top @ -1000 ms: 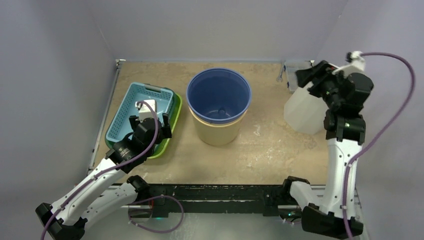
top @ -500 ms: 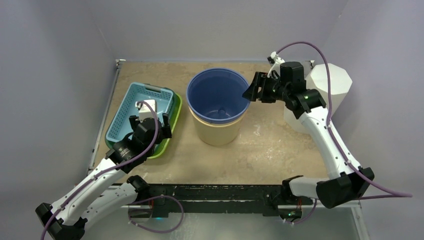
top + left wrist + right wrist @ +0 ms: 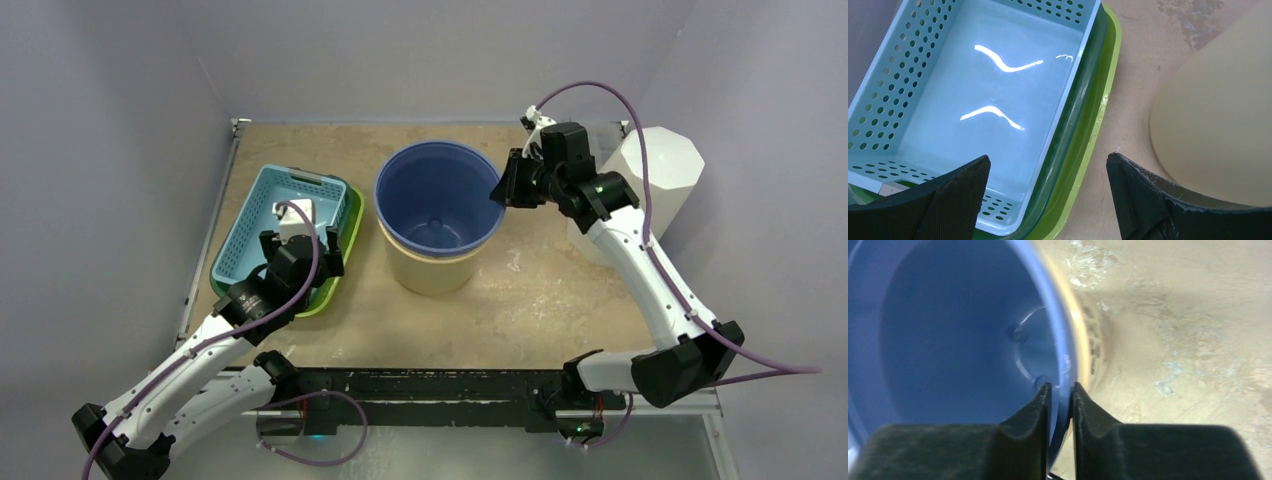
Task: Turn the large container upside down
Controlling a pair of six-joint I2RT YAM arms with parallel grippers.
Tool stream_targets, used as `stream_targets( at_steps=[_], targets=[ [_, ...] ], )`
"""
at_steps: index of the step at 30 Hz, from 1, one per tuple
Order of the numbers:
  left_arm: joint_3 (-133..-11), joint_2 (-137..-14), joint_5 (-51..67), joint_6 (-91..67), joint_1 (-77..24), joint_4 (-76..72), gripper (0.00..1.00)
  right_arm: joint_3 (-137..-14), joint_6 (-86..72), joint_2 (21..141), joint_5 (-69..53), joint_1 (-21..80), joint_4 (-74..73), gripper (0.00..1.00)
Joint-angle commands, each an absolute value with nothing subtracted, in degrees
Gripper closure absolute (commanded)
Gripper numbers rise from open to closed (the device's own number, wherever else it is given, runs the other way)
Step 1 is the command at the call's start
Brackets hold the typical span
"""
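Note:
The large container stands upright mid-table, mouth up, blue inside with a blue rim over a beige lower body. My right gripper reaches in from the right and is shut on its right rim. In the right wrist view the two fingers pinch the blue rim wall, one inside the container, one outside. My left gripper hangs open over the right edge of a light blue basket. In the left wrist view the left gripper holds nothing, and the container's beige side shows at right.
A light blue perforated basket sits in a green tray at the left; the left wrist view shows the basket and the tray from close by. A white faceted container stands at the back right. Grey walls enclose the table.
The right arm swung from the back right corner over to the large container, and its jaws closed on the right rim. The left arm has not moved.

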State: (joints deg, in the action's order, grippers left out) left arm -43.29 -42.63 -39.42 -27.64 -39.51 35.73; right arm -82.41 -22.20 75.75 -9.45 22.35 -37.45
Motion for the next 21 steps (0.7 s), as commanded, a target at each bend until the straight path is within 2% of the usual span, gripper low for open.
stream_targets(
  at_steps=[1,4,12,17,21],
  targets=[
    [-45.3,-42.5,-40.2,-27.5,-39.3,35.3,0.14,-85.5,-21.6,75.3,-4.8,22.9,-38.7,0.9],
    [-45.4,-42.3,-40.6,-27.6,-39.4,35.5,0.15,-85.0,-22.8,74.0,-2.4,22.9,-36.9,1.0],
    [-45.3,-40.0,-38.8,-28.3,-39.4,35.3,0.13,-82.4,-26.6,70.2,-2.1,22.9,-30.6,1.0],
    [-53.1,-38.1,-23.8,-34.2,-39.3,39.5,0.08,-81.4,-28.2,70.1,-3.1,22.9,-28.7,1.0],
    [-50.4,-34.6,-13.5,-41.2,-39.4,29.0,0.06,-77.9,-30.8,70.2,-7.2,22.9,-24.2,1.0]
  ],
)
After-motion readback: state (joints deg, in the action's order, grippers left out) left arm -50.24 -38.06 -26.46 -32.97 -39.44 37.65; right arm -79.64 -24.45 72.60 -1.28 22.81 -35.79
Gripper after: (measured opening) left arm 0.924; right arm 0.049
